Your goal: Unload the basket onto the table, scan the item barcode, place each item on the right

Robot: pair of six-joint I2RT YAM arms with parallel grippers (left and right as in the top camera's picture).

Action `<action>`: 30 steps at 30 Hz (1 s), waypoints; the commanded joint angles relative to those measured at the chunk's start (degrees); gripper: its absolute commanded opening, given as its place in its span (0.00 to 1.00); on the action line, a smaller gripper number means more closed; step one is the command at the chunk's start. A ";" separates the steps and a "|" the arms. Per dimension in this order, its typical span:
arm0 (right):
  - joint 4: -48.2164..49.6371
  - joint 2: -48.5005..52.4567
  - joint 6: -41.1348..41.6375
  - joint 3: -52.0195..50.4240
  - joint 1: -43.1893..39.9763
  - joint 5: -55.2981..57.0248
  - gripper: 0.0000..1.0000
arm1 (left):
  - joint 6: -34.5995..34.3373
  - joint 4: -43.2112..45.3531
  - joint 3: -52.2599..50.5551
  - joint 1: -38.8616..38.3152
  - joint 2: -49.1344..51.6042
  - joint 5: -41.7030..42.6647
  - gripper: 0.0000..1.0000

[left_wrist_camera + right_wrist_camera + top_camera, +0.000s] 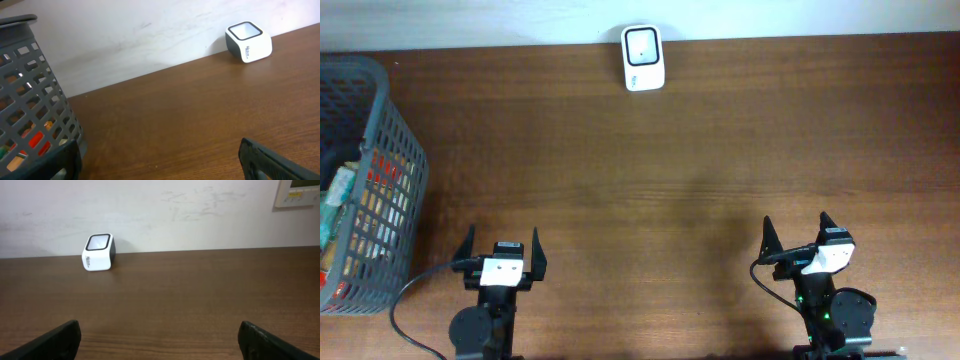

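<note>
Scanner (643, 58) at back, basket (408, 130) left, left hand (503, 233), right hand (796, 221) spread

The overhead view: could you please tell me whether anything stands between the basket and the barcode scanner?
Nothing visible does. Only bare tabletop lies between the basket at the left and the scanner at the far edge.

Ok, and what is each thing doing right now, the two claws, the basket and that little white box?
left gripper, open, empty, holding nothing
right gripper, open, empty, holding nothing
scanner, sitting flat, window facing up, nothing held over it
basket, upright, with things inside
items, lying in the basket, none taken out yet
</note>
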 commanded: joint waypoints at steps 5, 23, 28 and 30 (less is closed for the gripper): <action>-0.09 0.07 0.00 -0.48 -0.37 0.52 0.98 | 0.66 -0.13 -0.28 -0.22 -0.48 -0.22 0.99; -0.09 0.07 0.00 -0.48 -0.37 0.52 0.99 | 0.22 4.85 1.11 -0.28 -0.07 3.28 0.99; -0.09 0.07 0.00 -0.48 -0.37 0.52 0.99 | 0.24 3.32 8.26 -0.28 8.41 6.29 0.99; -0.09 0.07 0.00 -0.48 -0.37 0.50 0.99 | 0.24 3.26 13.00 -0.28 15.04 6.69 0.99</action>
